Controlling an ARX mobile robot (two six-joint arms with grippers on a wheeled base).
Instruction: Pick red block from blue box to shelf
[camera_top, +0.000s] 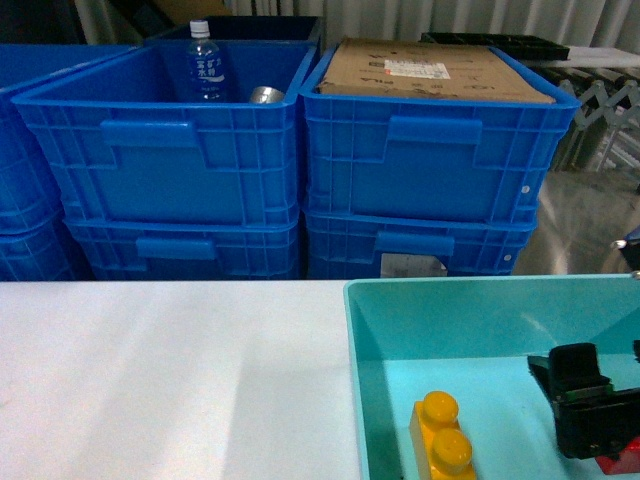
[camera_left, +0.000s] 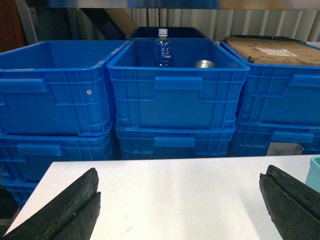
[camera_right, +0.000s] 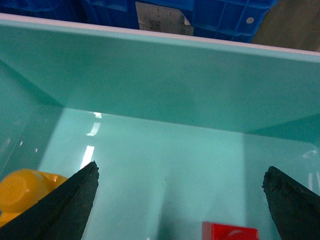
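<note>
A white table (camera_top: 150, 370) runs across the foreground, and the blue box (camera_top: 400, 300), a pale turquoise tub, sits at its right end with its far rim close to the table's back edge. The right gripper (camera_right: 180, 200) hangs inside the tub, low over the floor, its two dark fingers spread wide apart and holding nothing, a stance that suits straddling a small piece. The red block (camera_right: 230, 233) lies on the tub floor toward the near wall, showing only as a red corner between the spread fingers; in the head view a sliver of red peeks out beneath the gripper body near the tub's right side. The yellow brick (camera_top: 443, 437), two studs up, rests beside the tub's left wall, apart from the red one, so the approach looks unobstructed. The left gripper (camera_left: 180, 210) hovers over the bare table with its fingers also wide apart, probably parked out of the way. Behind the table's back edge stand stacked dark blue crates (camera_top: 160, 160); one holds a water bottle (camera_top: 204, 62), another a cardboard box (camera_top: 430, 70). A steel shelf is visible.
</note>
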